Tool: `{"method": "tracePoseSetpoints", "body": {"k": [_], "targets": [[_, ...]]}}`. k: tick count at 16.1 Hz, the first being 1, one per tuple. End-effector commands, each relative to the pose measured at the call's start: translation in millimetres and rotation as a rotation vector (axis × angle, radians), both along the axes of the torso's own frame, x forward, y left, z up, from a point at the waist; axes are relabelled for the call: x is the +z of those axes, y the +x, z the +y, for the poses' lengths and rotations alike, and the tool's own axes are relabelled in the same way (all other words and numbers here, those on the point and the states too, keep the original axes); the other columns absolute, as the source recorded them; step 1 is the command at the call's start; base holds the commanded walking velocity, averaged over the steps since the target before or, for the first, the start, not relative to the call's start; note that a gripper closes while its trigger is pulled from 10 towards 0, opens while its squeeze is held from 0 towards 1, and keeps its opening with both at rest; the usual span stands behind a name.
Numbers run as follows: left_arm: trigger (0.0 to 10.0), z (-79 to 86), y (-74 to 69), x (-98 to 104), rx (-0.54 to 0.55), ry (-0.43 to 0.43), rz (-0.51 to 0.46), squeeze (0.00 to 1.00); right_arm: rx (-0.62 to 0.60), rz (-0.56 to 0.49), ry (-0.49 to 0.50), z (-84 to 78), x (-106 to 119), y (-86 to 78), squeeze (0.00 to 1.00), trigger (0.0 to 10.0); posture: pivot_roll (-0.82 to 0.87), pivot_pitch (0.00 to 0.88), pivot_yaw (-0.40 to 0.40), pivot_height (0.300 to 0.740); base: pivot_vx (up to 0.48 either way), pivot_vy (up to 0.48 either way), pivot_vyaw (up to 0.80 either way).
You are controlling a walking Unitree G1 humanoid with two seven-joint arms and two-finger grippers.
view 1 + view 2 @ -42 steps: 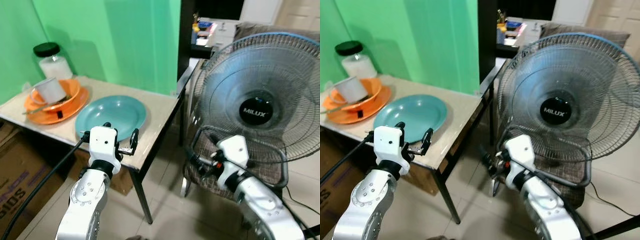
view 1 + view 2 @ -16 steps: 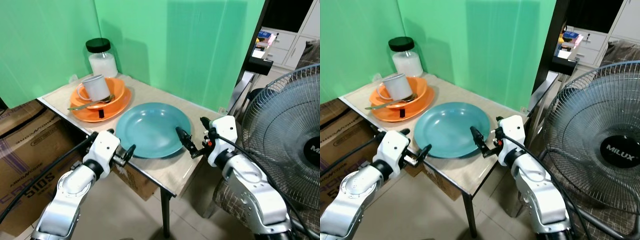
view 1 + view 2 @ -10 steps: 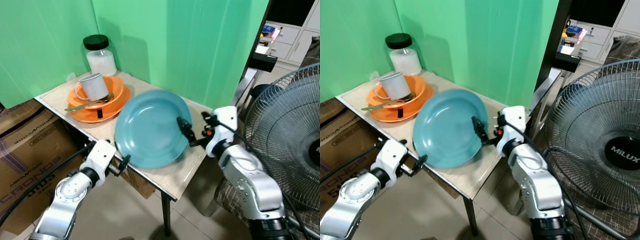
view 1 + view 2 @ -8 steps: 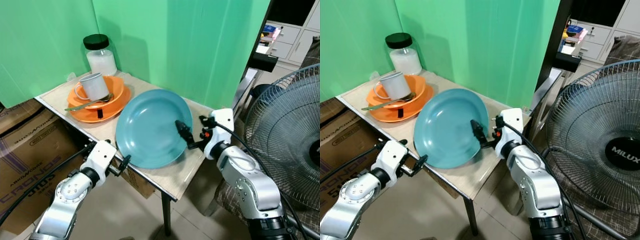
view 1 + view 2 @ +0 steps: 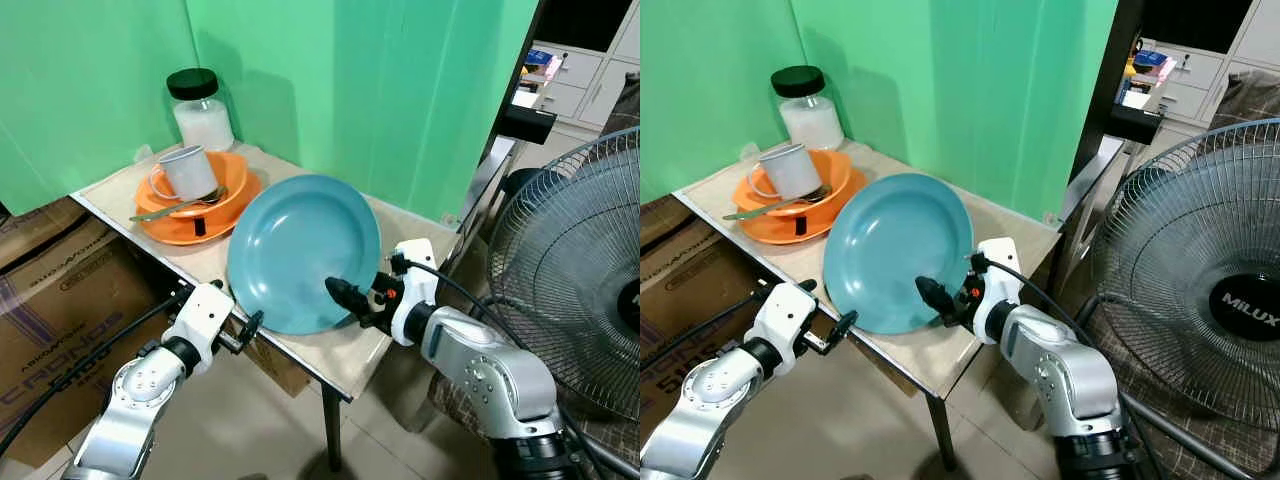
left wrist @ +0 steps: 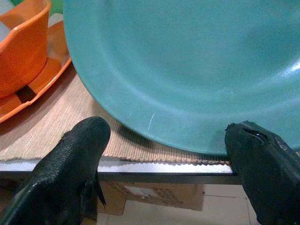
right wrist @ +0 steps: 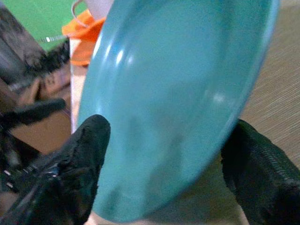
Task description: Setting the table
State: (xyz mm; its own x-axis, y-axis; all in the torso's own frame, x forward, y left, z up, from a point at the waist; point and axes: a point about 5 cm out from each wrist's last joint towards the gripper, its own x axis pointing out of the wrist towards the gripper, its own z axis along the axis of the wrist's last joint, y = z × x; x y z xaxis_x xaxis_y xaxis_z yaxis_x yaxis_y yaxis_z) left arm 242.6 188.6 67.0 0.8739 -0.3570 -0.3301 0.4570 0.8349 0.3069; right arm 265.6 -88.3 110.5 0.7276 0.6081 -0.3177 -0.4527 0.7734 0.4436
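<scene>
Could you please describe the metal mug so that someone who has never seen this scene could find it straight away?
Start at the small wooden table against the green wall, and look to its far left end, in front of the black-lidded jar. There an orange bowl sits on an orange plate, and the mug lies tilted inside that bowl. It is the only pale grey, handled piece; the big plate nearby is teal.

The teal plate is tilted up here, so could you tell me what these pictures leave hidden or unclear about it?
- Teal plate: underside faces away in every view.
- Whether the right gripper pinches the rim or only props it: right wrist view is blurred, head views too small.
- Plate's lower edge against the table: partly covered by the left gripper.
- Left gripper: open at the table edge; contact unclear.
</scene>
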Motion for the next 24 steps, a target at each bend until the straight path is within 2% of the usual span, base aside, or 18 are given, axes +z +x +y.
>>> {"method": "tracePoseSetpoints", "body": {"k": [1, 4, 6, 22, 23, 24], "targets": [[10.0, 0.7, -0.8, -5.4, 0.002, 0.016, 0.026, 0.15, -0.029, 0.036, 0.02, -2.8, -2.7, -0.1, 0.0, 0.0, 0.03, 0.0, 0.045, 0.74, 0.0, 0.0, 0.0], [10.0, 0.0, -1.3, -6.4, -0.003, 0.018, 0.025, 0.15, -0.104, 0.075, 0.026, -5.9, -7.9, 6.0, 0.0, 0.0, 0.03, 0.0, 0.045, 0.74, 0.0, 0.0, 0.0], [10.0, -0.7, -1.2, -6.6, -0.004, 0.018, 0.023, 0.15, -0.132, 0.095, 0.069, -4.9, -7.2, 8.9, 0.0, 0.0, 0.03, 0.0, 0.042, 0.74, 0.0, 0.0, 0.0], [10.0, -1.2, 2.2, -7.0, -0.006, 0.027, 0.012, 0.14, -0.172, 0.098, 0.171, -3.5, -0.3, 13.1, 0.0, 0.0, 0.03, 0.0, 0.046, 0.74, 0.0, 0.0, 0.0], [10.0, -0.7, 2.4, -6.9, -0.004, 0.027, 0.011, 0.13, -0.173, 0.097, 0.174, -3.4, -0.1, 13.3, 0.0, 0.0, 0.03, 0.0, 0.045, 0.74, 0.0, 0.0, 0.0], [10.0, -0.4, 2.5, -7.0, -0.003, 0.028, 0.011, 0.03, -0.172, 0.096, 0.177, -3.2, 0.3, 13.5, 0.0, 0.0, 0.03, 0.0, 0.045, 0.74, 0.0, 0.0, 0.0]]}}
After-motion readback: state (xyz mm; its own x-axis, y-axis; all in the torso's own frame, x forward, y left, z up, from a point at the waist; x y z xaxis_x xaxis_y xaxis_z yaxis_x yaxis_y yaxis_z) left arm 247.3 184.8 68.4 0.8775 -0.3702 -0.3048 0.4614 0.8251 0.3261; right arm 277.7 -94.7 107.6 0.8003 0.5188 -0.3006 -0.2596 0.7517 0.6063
